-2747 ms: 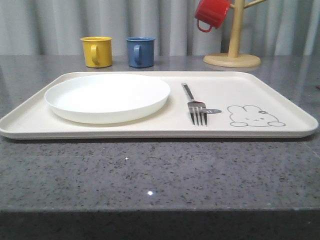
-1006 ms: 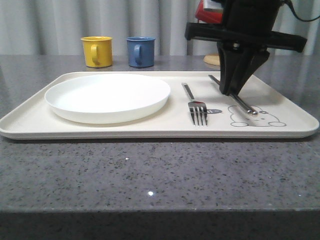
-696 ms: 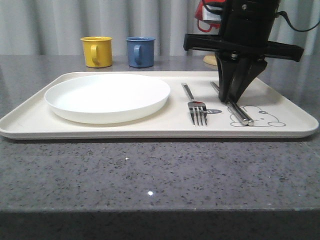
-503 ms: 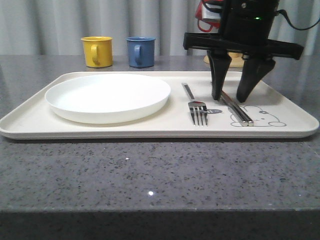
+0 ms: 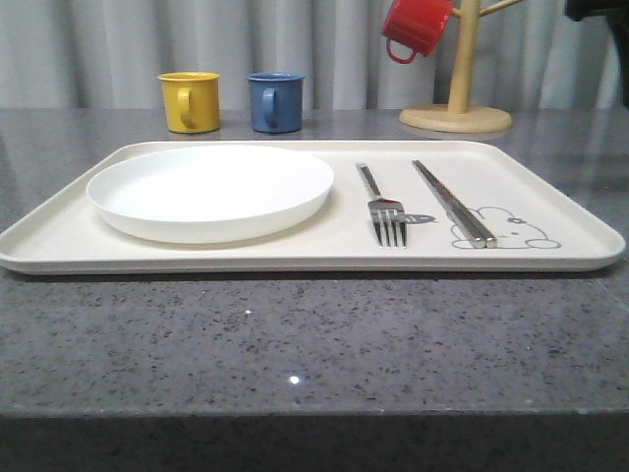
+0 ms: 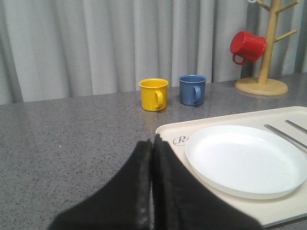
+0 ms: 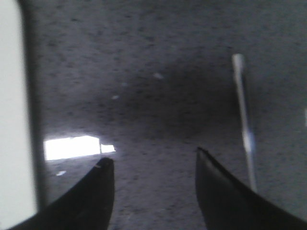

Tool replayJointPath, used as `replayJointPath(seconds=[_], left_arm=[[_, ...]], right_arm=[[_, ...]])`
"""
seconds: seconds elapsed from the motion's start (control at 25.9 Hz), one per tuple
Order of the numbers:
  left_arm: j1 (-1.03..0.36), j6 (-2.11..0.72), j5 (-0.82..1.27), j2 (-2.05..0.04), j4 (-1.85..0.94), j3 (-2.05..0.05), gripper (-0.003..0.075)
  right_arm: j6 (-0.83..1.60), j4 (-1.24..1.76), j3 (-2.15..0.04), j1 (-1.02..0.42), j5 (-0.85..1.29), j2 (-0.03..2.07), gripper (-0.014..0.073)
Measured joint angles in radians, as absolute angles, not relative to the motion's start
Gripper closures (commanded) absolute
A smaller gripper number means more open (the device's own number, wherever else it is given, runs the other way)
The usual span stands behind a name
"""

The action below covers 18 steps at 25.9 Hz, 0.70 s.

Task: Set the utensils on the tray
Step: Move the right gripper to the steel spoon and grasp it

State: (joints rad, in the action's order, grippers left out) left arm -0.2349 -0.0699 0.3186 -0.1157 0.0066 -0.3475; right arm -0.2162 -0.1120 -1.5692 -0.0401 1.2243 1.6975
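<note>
My left gripper point(image 6: 152, 191) is closed, empty. Flat steel chopsticks point(image 5: 453, 202) now released onto the cream rectangular tray point(image 5: 59, 234), right of the steel fork point(image 5: 384, 208). Right gripper point(image 7: 151, 191), withdrawn, is open above a blurred steel spoon point(image 7: 244, 122): next.

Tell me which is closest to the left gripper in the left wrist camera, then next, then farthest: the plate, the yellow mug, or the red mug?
From the left gripper:
1. Plate, on the tray beside it.
2. Yellow mug, farther back on the table.
3. Red mug, hanging on the rack at the far side.
</note>
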Motion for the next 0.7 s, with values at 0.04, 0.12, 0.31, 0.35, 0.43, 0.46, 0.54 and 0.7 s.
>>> replayJointPath(seconds=[0.04, 0.12, 0.31, 0.35, 0.43, 0.46, 0.54, 0.7], left_arm=[[-0.235, -0.070, 0.319, -0.116, 0.007, -0.347, 0.0738], [-0.235, -0.070, 0.319, -0.116, 0.007, -0.347, 0.0738], [-0.235, -0.070, 0.319, -0.116, 0.007, -0.347, 0.0738], [-0.235, -0.070, 0.319, -0.116, 0.007, -0.347, 0.0738], [-0.235, -0.070, 0.319, -0.116, 0.007, -0.347, 0.0738], [-0.235, -0.070, 0.319, -0.116, 0.007, -0.347, 0.0738], [-0.235, -0.070, 0.319, -0.116, 0.007, -0.347, 0.0738], [-0.235, -0.070, 0.319, -0.116, 0.007, -0.347, 0.0738]], right_arm=[[-0.176, -0.109, -1.569, 0.000, 1.226, 1.698, 0.0183], [-0.101, -0.077, -1.569, 0.067, 1.228, 1.698, 0.0207], [0.030, 0.013, -1.569, 0.182, 1.230, 1.707, 0.0279], [0.037, 0.018, -1.569, 0.194, 1.231, 1.713, 0.0284], [0.043, 0.022, -1.569, 0.211, 1.233, 1.733, 0.0284], [0.048, 0.022, -1.569, 0.218, 1.232, 1.748, 0.0284], [0.051, 0.023, -1.569, 0.226, 1.232, 1.776, 0.0284], [0.058, 0.025, -1.569, 0.226, 1.232, 1.827, 0.0284]])
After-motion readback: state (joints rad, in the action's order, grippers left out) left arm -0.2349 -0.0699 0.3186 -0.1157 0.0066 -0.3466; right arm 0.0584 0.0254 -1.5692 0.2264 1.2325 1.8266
